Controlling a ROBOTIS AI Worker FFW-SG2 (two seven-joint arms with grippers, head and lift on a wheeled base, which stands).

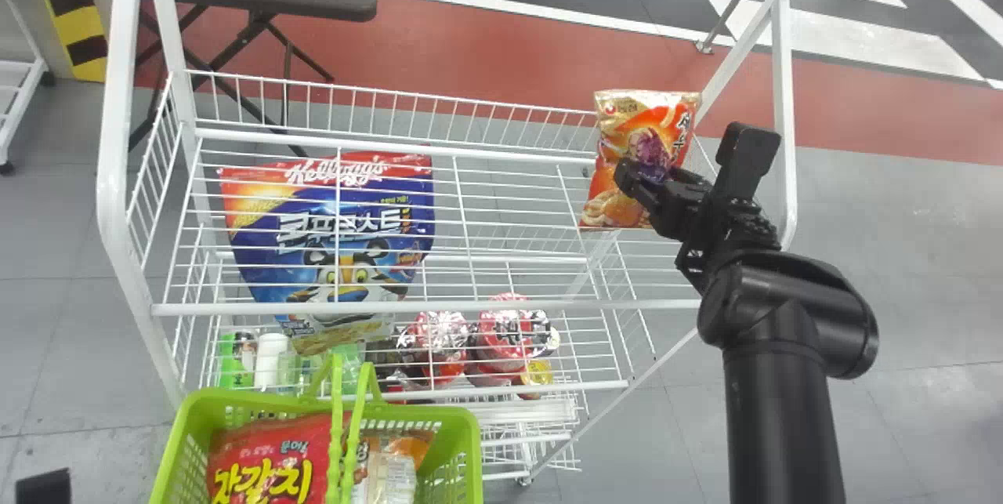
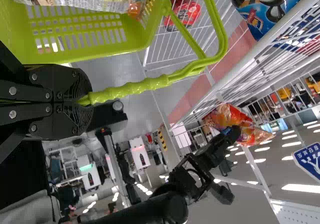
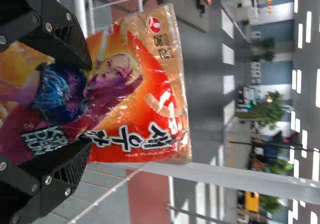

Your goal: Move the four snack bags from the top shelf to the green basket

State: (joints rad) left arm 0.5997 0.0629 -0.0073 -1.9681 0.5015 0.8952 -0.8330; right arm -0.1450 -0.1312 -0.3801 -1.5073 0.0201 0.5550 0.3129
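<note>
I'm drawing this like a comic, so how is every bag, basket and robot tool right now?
Orange snack bag: upright, not yet gripped
Right tool: closing on that bag
Left tool: closed on the handles
Green handles: raised
Green basket: upright, bags inside
Red snack bag: in the basket
Blue cereal bag: tiger side showing

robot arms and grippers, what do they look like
The right arm is black, with a smooth, tube-like section and a bulging, rounded joint. The left gripper and right gripper are black too, with angular links, silvery screw heads and ridged inner finger faces.
</note>
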